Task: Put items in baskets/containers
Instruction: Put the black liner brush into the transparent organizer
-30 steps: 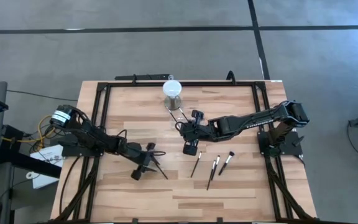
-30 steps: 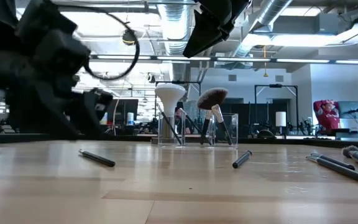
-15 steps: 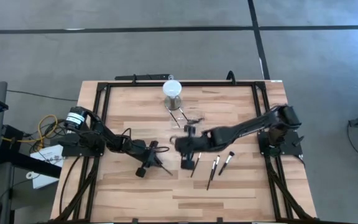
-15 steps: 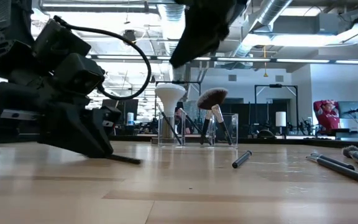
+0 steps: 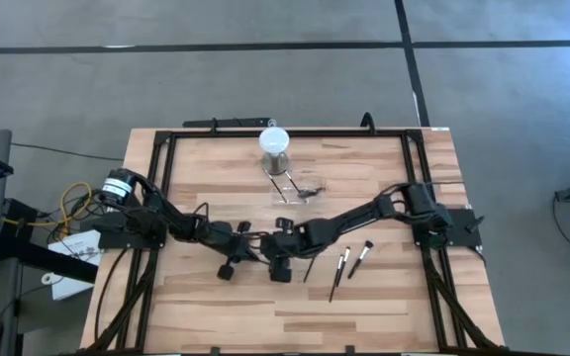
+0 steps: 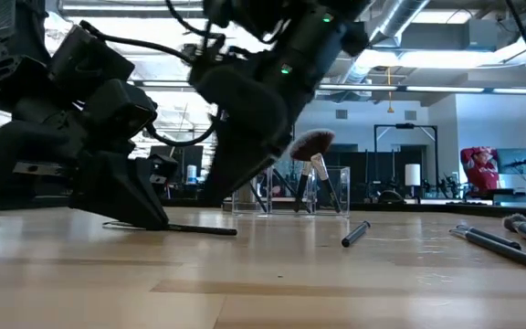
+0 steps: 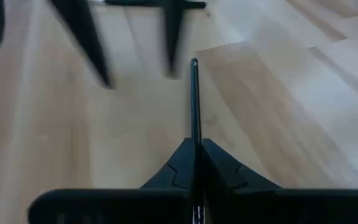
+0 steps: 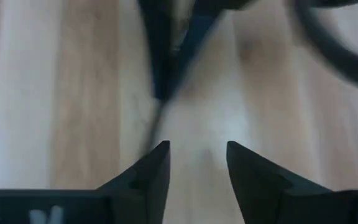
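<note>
We see a slim dark makeup brush [image 7: 194, 106] lying flat on the wooden table [image 5: 364, 307], its near end pinched between the closed fingers of the left gripper [image 7: 194, 155]; the rest of the handle runs straight ahead of those fingers and ends in a small rounded tip. In the low view the same brush [image 6: 199, 230] rests on the table surface and sticks out past the tip of the left gripper [image 6: 149, 219], which is tilted down onto the wood.

Just ahead of the left gripper, the right gripper [image 8: 196, 163] hangs low over the table with its two fingers parted and nothing between them. From above, we place the right gripper [image 5: 279, 259] immediately beside the left gripper [image 5: 236, 259] near the middle of the table, the two nearly touching.

Beyond the right gripper, on its own arm's side, four more brushes [image 5: 342, 263] lie loose on the wood close together.

Farther toward the far edge of the table, well apart from both grippers, stands the clear plastic container [image 6: 322, 190], with several brushes upright or leaning inside it, among them one with a wide fluffy head [image 6: 312, 143]. A grey cylinder with a white round top [image 5: 274, 145] stands just behind it.
</note>
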Robot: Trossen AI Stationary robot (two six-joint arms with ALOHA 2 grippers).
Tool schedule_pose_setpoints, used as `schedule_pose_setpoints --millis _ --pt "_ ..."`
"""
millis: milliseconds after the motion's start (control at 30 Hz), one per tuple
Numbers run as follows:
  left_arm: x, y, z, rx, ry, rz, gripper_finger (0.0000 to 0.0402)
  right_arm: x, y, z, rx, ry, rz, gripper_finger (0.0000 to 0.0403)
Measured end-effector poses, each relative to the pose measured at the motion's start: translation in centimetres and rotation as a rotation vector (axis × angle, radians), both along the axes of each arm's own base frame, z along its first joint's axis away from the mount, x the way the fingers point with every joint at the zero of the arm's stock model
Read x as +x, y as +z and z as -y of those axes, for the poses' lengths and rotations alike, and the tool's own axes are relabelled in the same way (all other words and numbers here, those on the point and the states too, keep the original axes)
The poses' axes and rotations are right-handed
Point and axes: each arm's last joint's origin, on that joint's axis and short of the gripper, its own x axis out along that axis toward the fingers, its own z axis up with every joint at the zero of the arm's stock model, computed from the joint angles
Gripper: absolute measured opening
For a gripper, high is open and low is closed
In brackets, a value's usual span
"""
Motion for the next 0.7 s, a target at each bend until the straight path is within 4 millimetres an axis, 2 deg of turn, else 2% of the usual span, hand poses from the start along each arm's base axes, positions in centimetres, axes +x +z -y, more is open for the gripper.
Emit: schedule_pose_setpoints --millis 133,300,467,700 --pt "0.0 0.2 -0.1 0.011 0.020 0.007 0.0015 0.9 0.1 0.0 0.083 -0.015 0.004 0.0173" --pt "0.1 0.2 -0.2 0.033 0.052 0.015 0.0015 1.2 -0.2 0.0 0.106 -0.025 0.014 0.0179" --pt "0.2 0.6 -0.1 0.028 0.058 0.035 0.0015 1.4 -1.9 0.8 0.077 -0.058 -0.022 0.0170" --pt "0.4 1.9 -0.1 0.021 0.071 0.093 0.0016 1.7 -2.7 1.5 0.078 -0.072 -0.029 0.0145"
